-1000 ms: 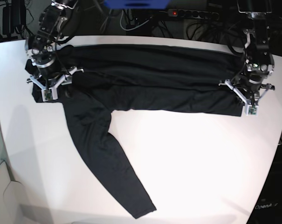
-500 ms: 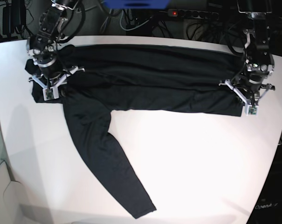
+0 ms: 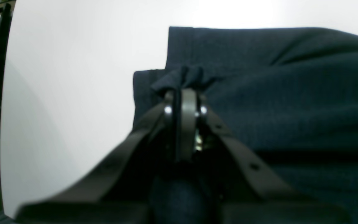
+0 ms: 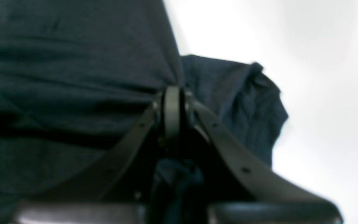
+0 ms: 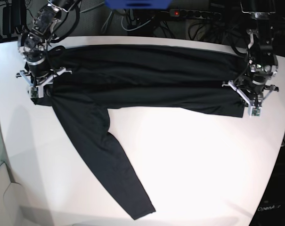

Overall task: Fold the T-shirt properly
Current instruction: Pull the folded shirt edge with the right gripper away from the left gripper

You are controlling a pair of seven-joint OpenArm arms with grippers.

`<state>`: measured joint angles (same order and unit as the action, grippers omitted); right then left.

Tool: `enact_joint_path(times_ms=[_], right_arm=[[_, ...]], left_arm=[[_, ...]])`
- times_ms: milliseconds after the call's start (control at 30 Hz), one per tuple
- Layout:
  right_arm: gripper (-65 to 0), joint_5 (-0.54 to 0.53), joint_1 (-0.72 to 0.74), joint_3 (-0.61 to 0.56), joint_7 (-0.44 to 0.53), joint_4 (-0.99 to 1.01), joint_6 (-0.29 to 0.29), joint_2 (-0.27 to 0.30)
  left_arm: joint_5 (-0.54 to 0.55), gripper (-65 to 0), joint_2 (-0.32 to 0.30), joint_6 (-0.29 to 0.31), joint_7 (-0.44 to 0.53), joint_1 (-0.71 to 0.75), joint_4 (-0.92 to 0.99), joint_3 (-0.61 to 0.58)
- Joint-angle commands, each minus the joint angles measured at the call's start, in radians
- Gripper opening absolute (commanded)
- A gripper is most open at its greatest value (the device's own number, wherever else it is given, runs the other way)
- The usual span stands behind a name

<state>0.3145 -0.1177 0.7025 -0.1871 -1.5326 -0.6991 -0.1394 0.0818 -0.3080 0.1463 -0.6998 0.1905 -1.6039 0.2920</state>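
Left wrist: left gripper [image 3: 185, 93] closed, pinching a bunched edge of the shirt [image 3: 291, 93] on the white table [image 3: 73, 77]; right wrist: right gripper [image 4: 172, 93] clamped on a fold of cloth; base: shirt lies in a long band along the table's far side, one sleeve [image 5: 104, 160] trailing toward the near edge.
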Motion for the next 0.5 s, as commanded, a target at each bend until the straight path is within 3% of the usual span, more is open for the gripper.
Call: enact_joint_path(times_ms=[0,467], right_arm=[[-65.0,-0.01,0.006,0.015,0.025,-0.022,0.001,0.005],[-65.0,-0.01,-0.015,0.098,0.025,-0.029,0.001,-0.004]], left_arm=[[-0.004,-65.0,-0.015,-0.006,0.018,-0.007,-0.02,0.008],[0.002,-65.0,-0.007,-0.004,0.016,-0.007,-0.02,0.069]])
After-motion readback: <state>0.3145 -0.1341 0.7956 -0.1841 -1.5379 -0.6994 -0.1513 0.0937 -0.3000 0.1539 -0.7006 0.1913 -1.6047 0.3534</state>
